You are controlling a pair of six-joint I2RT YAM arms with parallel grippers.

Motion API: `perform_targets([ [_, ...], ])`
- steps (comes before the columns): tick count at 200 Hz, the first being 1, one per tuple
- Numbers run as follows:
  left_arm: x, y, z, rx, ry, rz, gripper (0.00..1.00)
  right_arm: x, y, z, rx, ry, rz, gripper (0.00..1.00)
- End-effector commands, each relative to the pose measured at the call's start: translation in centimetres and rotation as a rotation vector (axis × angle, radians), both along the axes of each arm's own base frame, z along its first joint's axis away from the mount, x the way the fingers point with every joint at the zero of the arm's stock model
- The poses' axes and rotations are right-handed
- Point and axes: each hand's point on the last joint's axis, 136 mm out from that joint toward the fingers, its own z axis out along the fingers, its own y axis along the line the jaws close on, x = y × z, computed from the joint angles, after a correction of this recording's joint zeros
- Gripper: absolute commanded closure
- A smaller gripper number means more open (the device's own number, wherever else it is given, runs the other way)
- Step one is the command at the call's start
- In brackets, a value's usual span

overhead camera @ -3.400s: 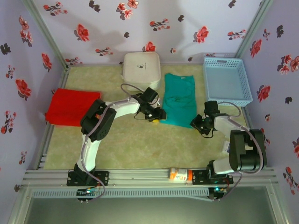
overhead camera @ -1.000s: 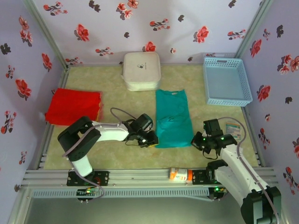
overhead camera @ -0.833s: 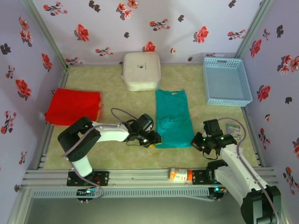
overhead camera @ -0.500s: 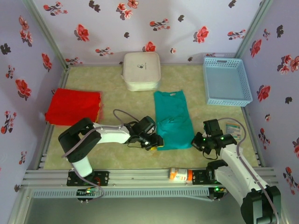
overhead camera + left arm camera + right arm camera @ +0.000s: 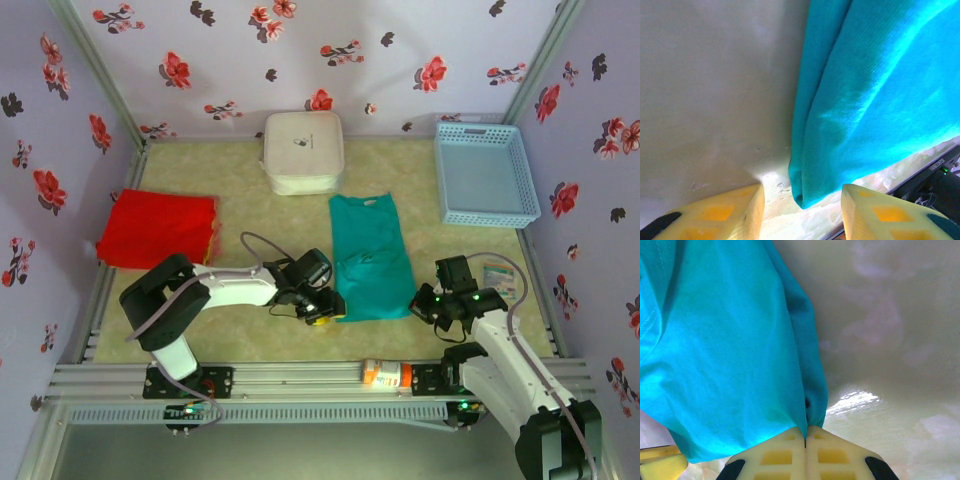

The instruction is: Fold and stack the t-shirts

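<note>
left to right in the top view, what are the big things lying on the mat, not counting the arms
red t-shirt → white box → teal t-shirt → blue basket

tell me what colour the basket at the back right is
The basket is light blue, clearest in the top external view.

The teal t-shirt of soft cloth (image 5: 880, 90) shows a fine, matt knit weave. The red cloth t-shirt (image 5: 158, 228) looks matt too. The pale tabletop (image 5: 715, 100) is smooth with a faint sheen. The light-blue mesh basket (image 5: 484, 172) is plastic, and the white square box (image 5: 303, 150) is smooth.
</note>
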Motion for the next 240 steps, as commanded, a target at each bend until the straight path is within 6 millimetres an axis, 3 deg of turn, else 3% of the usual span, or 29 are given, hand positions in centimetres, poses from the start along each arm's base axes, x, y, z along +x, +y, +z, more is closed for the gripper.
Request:
perform_targets([
  [1,0.3,-1.7,0.3,-0.051,0.004,0.001,0.56,-0.7,-0.3,-0.8,-0.017,0.029,-0.011,1.00],
  [68,0.9,-3.2,0.2,-0.102,0.011,0.017,0.64,-0.8,-0.4,-1.0,-0.021,0.032,-0.012,1.00],
  [122,1.3,-2.5,-0.8,-0.073,0.000,0.037,0.84,-1.1,-0.5,-1.0,-0.025,0.035,-0.007,1.00],
  [139,1.3,-2.1,-0.6,-0.066,-0.009,0.038,0.96,-1.1,-0.4,-0.6,-0.020,0.027,-0.002,1.00],
  [147,1.4,-2.0,-0.3,-0.069,-0.017,0.035,1.00,-1.1,-0.4,-0.3,-0.015,0.015,0.003,1.00],
  [191,0.5,-1.3,2.1,-0.087,-0.038,0.033,1.00,-2.4,-0.8,1.9,-0.013,-0.013,0.001,1.00],
  [240,0.6,0.3,7.4,-0.058,-0.128,0.025,1.00,-1.9,-0.6,6.7,0.016,-0.106,-0.007,1.00],
])
